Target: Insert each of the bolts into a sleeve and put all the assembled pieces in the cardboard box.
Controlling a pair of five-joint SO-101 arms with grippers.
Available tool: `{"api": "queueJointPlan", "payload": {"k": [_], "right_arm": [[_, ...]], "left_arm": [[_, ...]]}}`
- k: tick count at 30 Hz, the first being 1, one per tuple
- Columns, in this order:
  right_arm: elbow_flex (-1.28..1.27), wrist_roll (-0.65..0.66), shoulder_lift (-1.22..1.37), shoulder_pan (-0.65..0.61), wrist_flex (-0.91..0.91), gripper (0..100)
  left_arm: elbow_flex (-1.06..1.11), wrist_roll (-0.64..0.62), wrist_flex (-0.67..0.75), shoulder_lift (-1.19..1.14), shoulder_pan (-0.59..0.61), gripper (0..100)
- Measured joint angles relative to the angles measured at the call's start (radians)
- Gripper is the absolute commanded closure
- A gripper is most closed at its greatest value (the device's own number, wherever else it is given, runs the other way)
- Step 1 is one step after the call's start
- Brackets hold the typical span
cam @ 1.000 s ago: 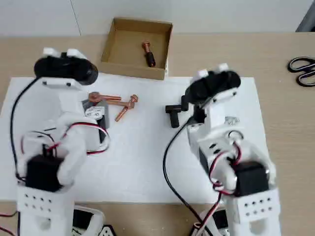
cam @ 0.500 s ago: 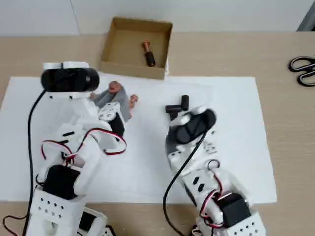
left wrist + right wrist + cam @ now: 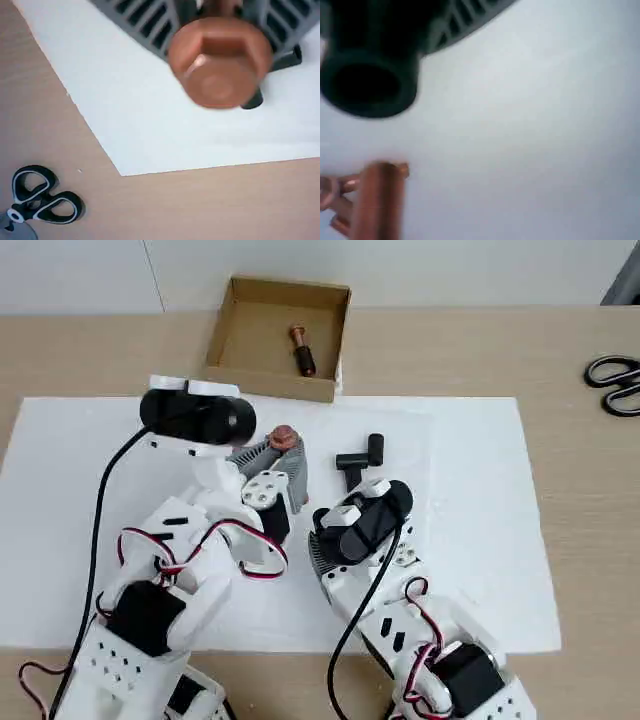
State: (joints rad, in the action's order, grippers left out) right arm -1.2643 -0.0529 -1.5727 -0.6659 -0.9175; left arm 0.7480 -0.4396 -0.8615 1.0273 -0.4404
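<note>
My left gripper [image 3: 283,447] is shut on a copper bolt [image 3: 284,436] above the white paper, just below the box. In the left wrist view the bolt's hexagonal head [image 3: 220,61] faces the camera between the grey ribbed fingers [image 3: 145,20]. My right gripper [image 3: 318,545] sits a little to the lower right of it, shut on a black sleeve [image 3: 367,85] whose open bore faces the camera. The bolt's shaft [image 3: 377,200] stands close to that sleeve, apart from it. Three more black sleeves [image 3: 350,461] [image 3: 376,448] lie on the paper.
The cardboard box [image 3: 225,335] stands at the back with one assembled piece [image 3: 302,350] inside. More copper bolts [image 3: 330,200] lie on the white paper [image 3: 480,490]. Black-handled scissors [image 3: 615,380] rest on the wooden table at far right.
The left gripper lifted a bolt from the pile and swung right toward the middle. The right gripper took one sleeve from the group and drew back left toward the bolt.
</note>
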Motion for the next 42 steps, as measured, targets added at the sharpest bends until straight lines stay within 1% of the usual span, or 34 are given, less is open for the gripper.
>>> {"api": "queueJointPlan", "payload": {"k": [5,11,17,22,42], "right_arm": [[0.0,0.0,0.0,0.0,0.0,99.5],[0.0,0.0,0.0,-0.021,0.0,99.5],[0.0,0.0,0.0,-0.032,0.0,99.5],[0.0,0.0,0.0,-0.032,0.0,99.5],[-0.002,0.0,0.0,-0.034,0.0,99.5]], "left_arm": [[0.0,0.0,0.0,0.0,0.002,99],[0.0,0.0,0.0,0.0,-0.044,99],[0.0,0.0,0.0,0.0,-0.044,99],[0.0,-0.035,-0.026,0.0,-0.048,99],[-0.017,-0.049,-0.061,0.014,-0.048,99]]}}
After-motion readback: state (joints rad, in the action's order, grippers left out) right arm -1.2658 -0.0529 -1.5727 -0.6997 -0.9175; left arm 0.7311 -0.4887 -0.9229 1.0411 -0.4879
